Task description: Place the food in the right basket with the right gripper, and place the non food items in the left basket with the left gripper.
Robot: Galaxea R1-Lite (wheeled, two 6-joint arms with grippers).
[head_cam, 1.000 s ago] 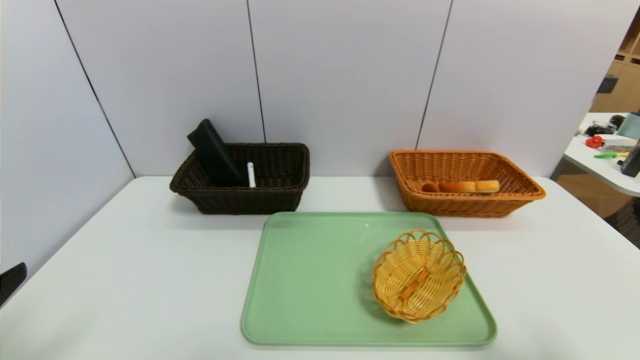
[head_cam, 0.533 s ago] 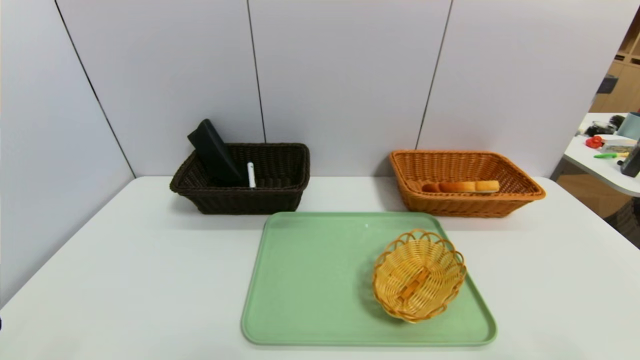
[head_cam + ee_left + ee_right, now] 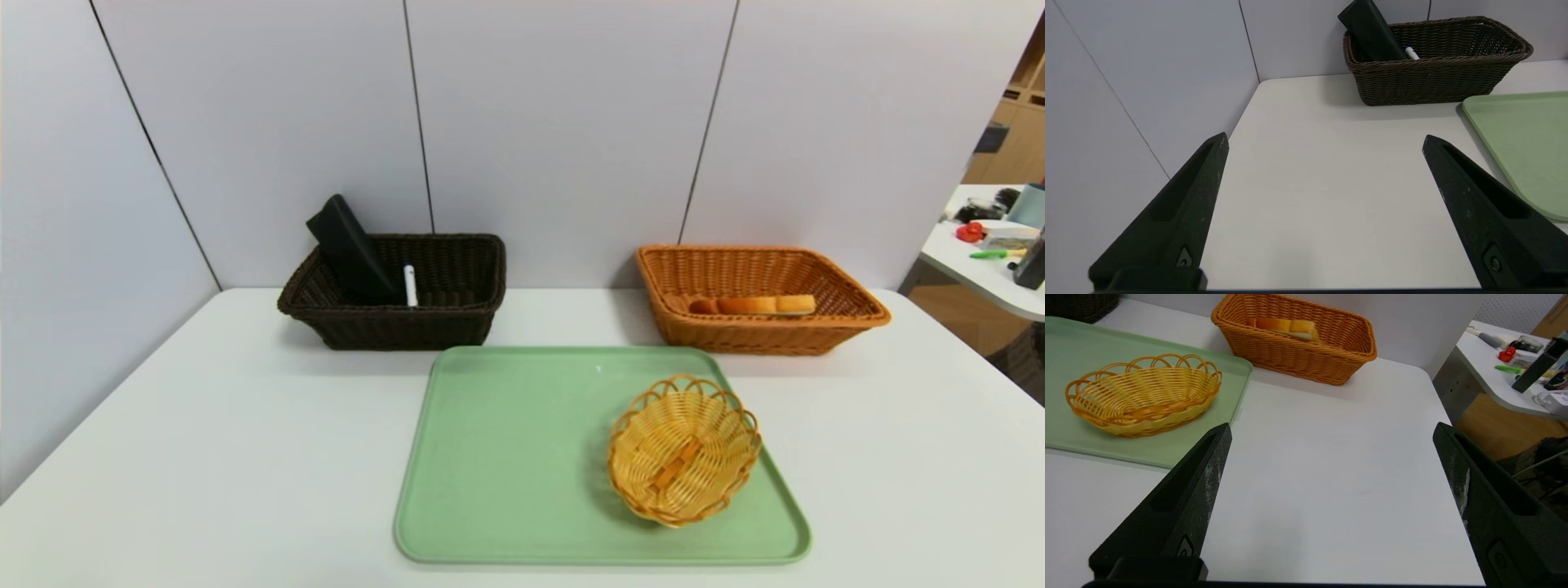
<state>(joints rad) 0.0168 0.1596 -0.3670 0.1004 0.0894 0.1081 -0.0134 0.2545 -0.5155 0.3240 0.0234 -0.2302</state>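
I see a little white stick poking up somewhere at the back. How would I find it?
Look to the dark brown basket at the table's back left. Inside, the white marker leans beside a black pouch. It is the only slim white thing there, with a blue cap on top.

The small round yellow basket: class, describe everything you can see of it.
The small round yellow basket is woven, wicker-like, with a looped scalloped rim and a flat strip across its bottom. It is empty and sits upright on the green tray, toward the tray's right near corner. Nothing else touches it; both grippers are away from it.
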